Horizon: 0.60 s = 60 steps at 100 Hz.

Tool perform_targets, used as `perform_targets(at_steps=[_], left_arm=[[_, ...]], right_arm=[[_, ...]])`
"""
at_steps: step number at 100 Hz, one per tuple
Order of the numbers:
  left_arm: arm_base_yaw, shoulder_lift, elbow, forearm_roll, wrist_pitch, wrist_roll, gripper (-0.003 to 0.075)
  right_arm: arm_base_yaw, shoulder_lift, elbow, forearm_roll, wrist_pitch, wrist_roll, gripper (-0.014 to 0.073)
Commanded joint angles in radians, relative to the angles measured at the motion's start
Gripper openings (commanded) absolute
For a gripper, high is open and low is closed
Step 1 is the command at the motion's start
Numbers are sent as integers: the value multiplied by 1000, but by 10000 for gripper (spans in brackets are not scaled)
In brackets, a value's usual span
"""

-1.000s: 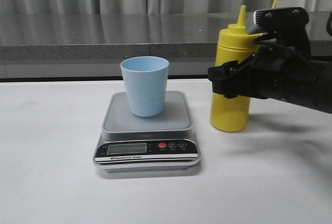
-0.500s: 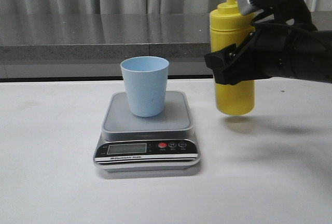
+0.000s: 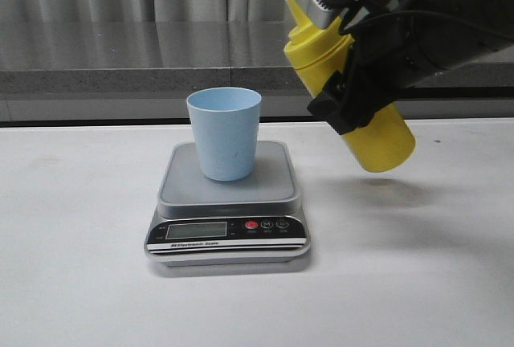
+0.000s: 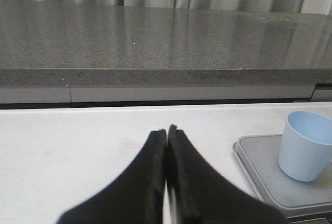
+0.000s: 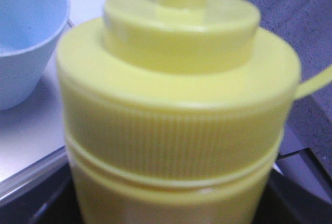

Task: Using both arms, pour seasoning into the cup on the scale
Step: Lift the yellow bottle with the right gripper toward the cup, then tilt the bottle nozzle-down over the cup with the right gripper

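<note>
We note the left gripper [image 4: 166, 146], pads pressed together, idle well left of the scale [image 3: 227, 202]. The cup [image 3: 225, 132] stands on its platform. The right gripper [image 3: 349, 94] clamps the seasoning [image 3: 353, 94], tilted, nozzle short of the rim: pouring now risks spillage on the scale. Nothing obstructs; counter [image 3: 120, 58] behind.

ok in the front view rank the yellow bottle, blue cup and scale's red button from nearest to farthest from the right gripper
1. seasoning bottle: clamped in the right gripper, lifted and tilted toward the cup.
2. cup: on the scale platform, to the gripper's left.
3. red button: on the scale's front panel, lowest and farthest.
</note>
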Motion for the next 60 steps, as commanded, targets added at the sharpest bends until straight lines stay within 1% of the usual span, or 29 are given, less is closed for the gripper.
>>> perform_targets(at_steps=[1, 22, 42, 60], left_arm=[[1, 5, -28, -8, -73, -2, -20], [1, 5, -28, -8, -73, -2, -20], [1, 5, -28, -8, -73, -2, -20], [1, 5, -28, -8, -73, -2, -20]], right_arm=[[21, -48, -81, -73, 43, -9, 268], [73, -41, -182, -240, 231, -9, 268], [115, -23, -228, -431, 394, -9, 268], [150, 11, -259, -554, 514, -9, 268]])
